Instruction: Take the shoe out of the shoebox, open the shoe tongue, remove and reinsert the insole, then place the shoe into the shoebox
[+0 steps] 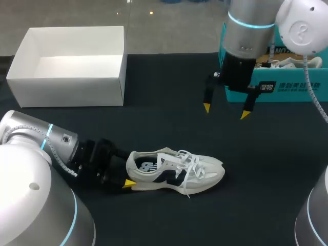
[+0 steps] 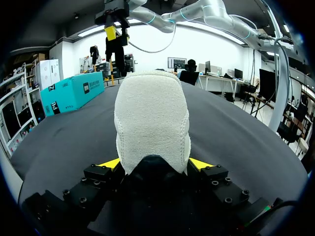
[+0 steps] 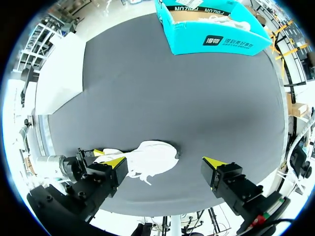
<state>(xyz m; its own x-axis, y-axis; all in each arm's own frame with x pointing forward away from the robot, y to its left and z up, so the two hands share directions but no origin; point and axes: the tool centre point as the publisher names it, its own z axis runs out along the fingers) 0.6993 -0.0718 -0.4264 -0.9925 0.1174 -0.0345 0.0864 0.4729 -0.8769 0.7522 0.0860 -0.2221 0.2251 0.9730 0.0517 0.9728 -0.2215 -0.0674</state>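
Note:
A white sneaker (image 1: 177, 171) with a dark side logo and loose laces lies on its sole on the black table, toe pointing right. My left gripper (image 1: 130, 173) is at its heel; in the left wrist view the fuzzy heel (image 2: 152, 123) fills the gap, with both yellow fingertips (image 2: 110, 163) pressed on its sides. My right gripper (image 1: 225, 110) hangs open high above the table, in front of the teal shoebox (image 1: 287, 84). From the right wrist view the sneaker (image 3: 152, 162) lies far below the open right gripper (image 3: 165, 162).
An open white box (image 1: 72, 77) stands at the back left. The teal shoebox (image 3: 216, 29) at the back right holds another white shoe (image 1: 294, 62). Bare black tabletop (image 1: 169, 118) lies between the boxes and the sneaker.

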